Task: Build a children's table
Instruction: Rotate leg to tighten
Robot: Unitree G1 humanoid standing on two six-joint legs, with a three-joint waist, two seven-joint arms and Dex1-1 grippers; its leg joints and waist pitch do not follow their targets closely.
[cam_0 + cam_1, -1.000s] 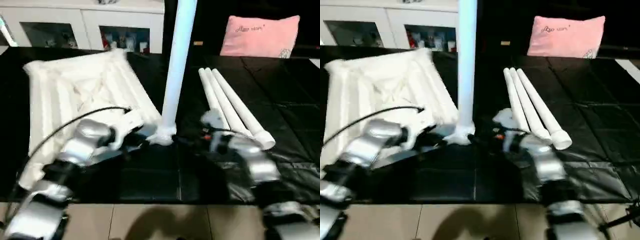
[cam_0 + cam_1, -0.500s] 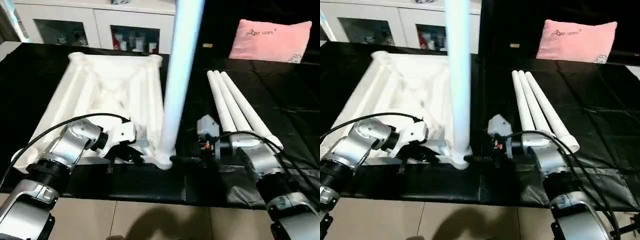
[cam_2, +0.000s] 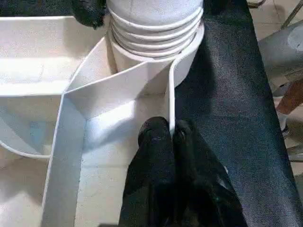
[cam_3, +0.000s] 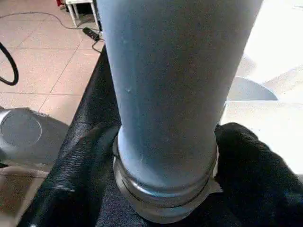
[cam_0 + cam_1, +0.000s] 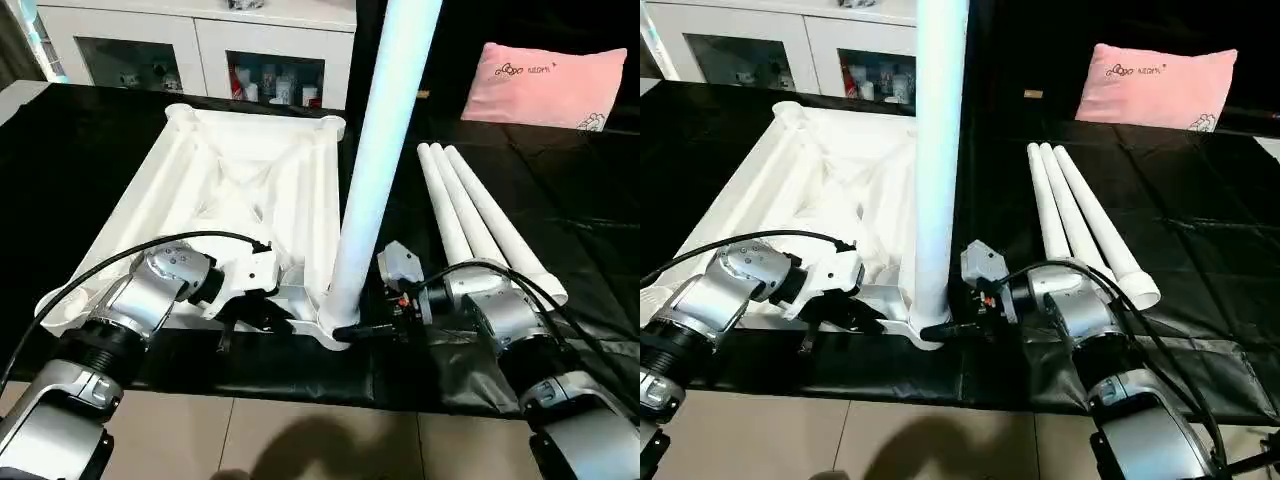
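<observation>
Table top [image 5: 230, 200]: I see it upside down on the black tabletop [image 5: 560, 210], ribs up.
Upright leg [image 5: 380, 150]: standing in the near right corner socket [image 3: 156, 42].
Spare legs [image 5: 480, 215]: three, side by side, right of the top.
Left tool [image 3: 171, 137]: pinched tight on the top's thin rim beside the socket.
Right tool [image 4: 165, 156]: black fingers clasping the upright leg's base.
Background: pink pillow [image 5: 545, 85], white cabinet [image 5: 200, 45].

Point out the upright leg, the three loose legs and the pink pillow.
upright leg [image 5: 372, 170], left eye view, mid-shaft.
three loose legs [image 5: 478, 220], left eye view, middle tube.
pink pillow [image 5: 1155, 85], right eye view, its centre.
</observation>
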